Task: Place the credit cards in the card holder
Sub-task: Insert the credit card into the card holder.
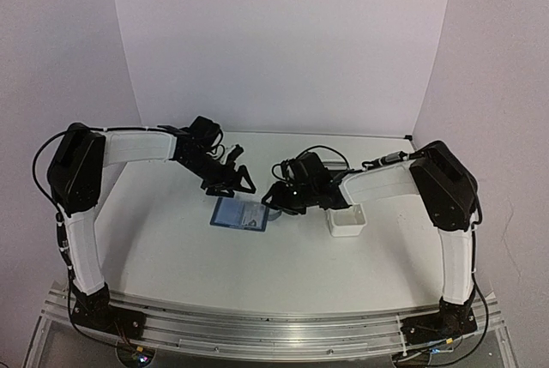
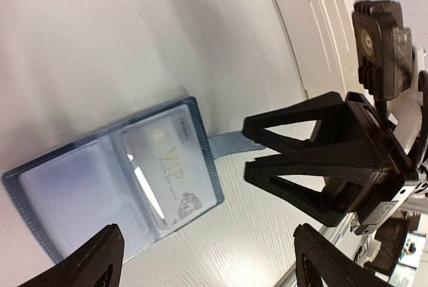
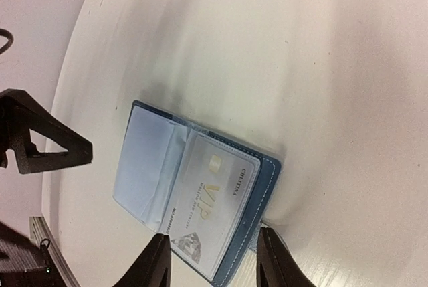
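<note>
The blue card holder (image 1: 239,214) lies open and flat on the table, its pale inner sleeves up. It shows in the left wrist view (image 2: 110,183) and the right wrist view (image 3: 194,197). A whitish credit card (image 3: 214,207) marked VIP sits in its right-hand sleeve; it also shows in the left wrist view (image 2: 170,166). My left gripper (image 1: 238,181) is open and empty, just behind the holder. My right gripper (image 1: 279,202) is open and empty at the holder's right edge, its fingertips (image 3: 157,263) straddling the card's end.
A white rectangular tray (image 1: 346,221) stands right of the holder, under the right arm. The table's far edge runs close behind both grippers. White walls enclose the table at the back and sides.
</note>
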Robot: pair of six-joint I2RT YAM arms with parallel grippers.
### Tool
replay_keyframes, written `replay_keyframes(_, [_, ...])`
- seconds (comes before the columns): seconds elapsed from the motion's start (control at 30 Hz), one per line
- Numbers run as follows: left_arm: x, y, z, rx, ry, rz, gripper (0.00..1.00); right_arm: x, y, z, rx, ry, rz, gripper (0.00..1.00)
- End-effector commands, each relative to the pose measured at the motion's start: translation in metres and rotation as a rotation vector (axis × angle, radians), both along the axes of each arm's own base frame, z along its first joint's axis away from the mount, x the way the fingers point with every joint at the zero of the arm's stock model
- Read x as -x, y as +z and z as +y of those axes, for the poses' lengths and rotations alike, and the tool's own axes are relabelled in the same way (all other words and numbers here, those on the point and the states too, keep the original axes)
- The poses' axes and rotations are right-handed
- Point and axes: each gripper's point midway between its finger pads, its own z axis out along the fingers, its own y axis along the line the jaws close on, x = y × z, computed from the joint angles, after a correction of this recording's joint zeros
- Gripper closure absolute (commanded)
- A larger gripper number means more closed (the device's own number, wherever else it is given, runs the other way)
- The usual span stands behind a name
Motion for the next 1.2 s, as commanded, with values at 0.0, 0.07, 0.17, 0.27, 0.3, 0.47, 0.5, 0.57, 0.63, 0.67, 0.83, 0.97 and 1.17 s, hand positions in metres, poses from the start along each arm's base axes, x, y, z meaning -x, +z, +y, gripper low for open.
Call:
replay_keyframes(0.0, [-0.018,-0.005,0.047,-0.094,0.17,-0.047,0.1,-0.006,0.033,0.003,-0.037,-0.025,-0.003,0.59])
replay_keyframes(0.07, [-0.017,-0.025,0.066,-0.125,0.218,0.003,0.08,-0.004,0.026,0.012,-0.071,-0.024,0.061,0.59])
replay_keyframes(0.17, [-0.009,-0.049,0.078,-0.14,0.239,0.065,0.09,-0.003,0.016,0.028,-0.118,-0.012,0.147,0.61])
replay_keyframes(0.27, [-0.004,-0.06,0.073,-0.102,0.216,0.069,0.15,-0.003,-0.002,0.026,-0.105,-0.055,0.202,0.57])
replay_keyframes(0.3, [-0.004,-0.063,0.073,-0.097,0.216,0.07,0.17,-0.002,-0.008,0.024,-0.096,-0.062,0.212,0.55])
replay_keyframes(0.47, [0.001,-0.077,0.073,-0.092,0.215,0.089,0.31,0.002,-0.022,0.021,-0.073,-0.063,0.242,0.51])
replay_keyframes(0.5, [0.004,-0.081,0.074,-0.093,0.219,0.102,0.36,0.002,-0.024,0.022,-0.071,-0.06,0.243,0.51])
replay_keyframes(0.57, [0.009,-0.089,0.075,-0.096,0.228,0.132,0.45,0.003,-0.026,0.023,-0.072,-0.051,0.25,0.51])
replay_keyframes(0.63, [0.014,-0.097,0.076,-0.101,0.235,0.156,0.51,0.005,-0.032,0.026,-0.075,-0.041,0.268,0.52])
replay_keyframes(0.67, [0.015,-0.1,0.077,-0.104,0.239,0.164,0.53,0.006,-0.034,0.027,-0.076,-0.037,0.278,0.53])
replay_keyframes(0.83, [0.018,-0.105,0.078,-0.104,0.245,0.175,0.64,0.004,-0.033,0.03,-0.082,-0.027,0.274,0.55])
replay_keyframes(0.97, [0.022,-0.111,0.078,-0.109,0.249,0.187,0.78,-0.001,-0.017,0.025,-0.049,-0.052,0.217,0.57])
replay_keyframes(1.17, [0.026,-0.115,0.079,-0.116,0.253,0.199,0.99,-0.009,0.013,0.019,0.022,-0.071,0.116,0.56])
